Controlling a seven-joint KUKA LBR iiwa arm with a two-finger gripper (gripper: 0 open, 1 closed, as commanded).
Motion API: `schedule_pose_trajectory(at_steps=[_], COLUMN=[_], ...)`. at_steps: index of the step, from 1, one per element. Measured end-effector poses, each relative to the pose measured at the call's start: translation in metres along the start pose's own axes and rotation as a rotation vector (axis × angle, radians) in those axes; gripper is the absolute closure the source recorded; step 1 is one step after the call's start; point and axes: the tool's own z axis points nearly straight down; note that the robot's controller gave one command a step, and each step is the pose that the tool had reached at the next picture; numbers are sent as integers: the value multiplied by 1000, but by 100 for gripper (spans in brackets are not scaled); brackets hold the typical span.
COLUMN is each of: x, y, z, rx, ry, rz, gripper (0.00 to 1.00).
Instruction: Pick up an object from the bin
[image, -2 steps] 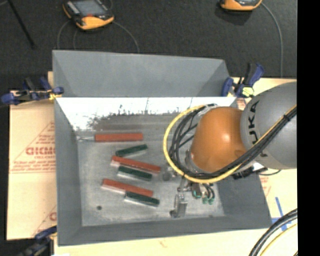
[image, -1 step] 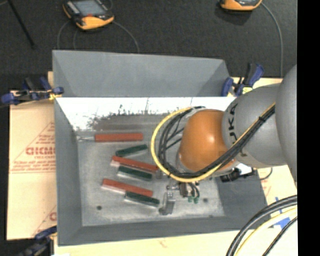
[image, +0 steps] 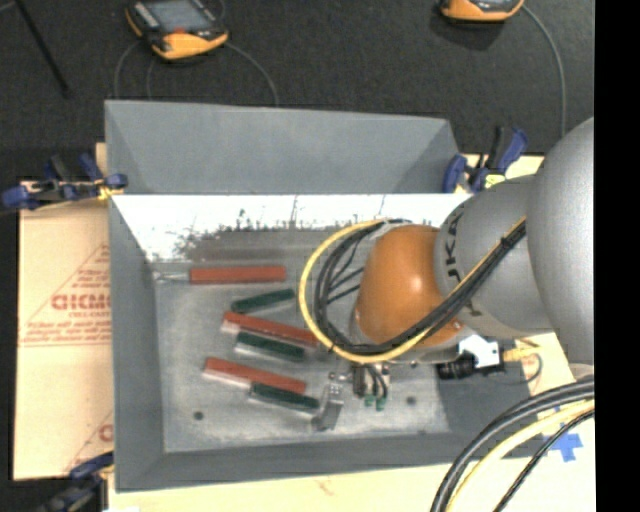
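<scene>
Overhead, in the camera view, the grey metal bin (image: 135, 330) is seen with the arm reaching in from the right. The arm's orange cover (image: 400, 285) and a loop of yellow and black cables (image: 318, 290) are carried above the right half of the floor. The gripper (image: 352, 392) is placed low over the near right part of the floor. Whether it is open or closed cannot be told, and nothing is seen to be held.

Six slim bars are laid out on the left and middle of the floor. The nearest green bar (image: 285, 398) lies closest to the gripper, with its right end just beside it; contact cannot be judged. Just beyond this bar the near red bar (image: 253, 375) is laid, roughly parallel. Farther back, a middle green bar (image: 270, 347) and a middle red bar (image: 270, 328) are set side by side. A tilted green bar (image: 263, 299) is found beyond them, and the far red bar (image: 237, 274) lies by the far wall.
</scene>
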Motion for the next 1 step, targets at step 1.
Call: schedule_pose_trajectory(at_steps=[1], x=[10], y=[50], z=[27], rx=[0], ry=[0], rz=[-414], gripper=[100])
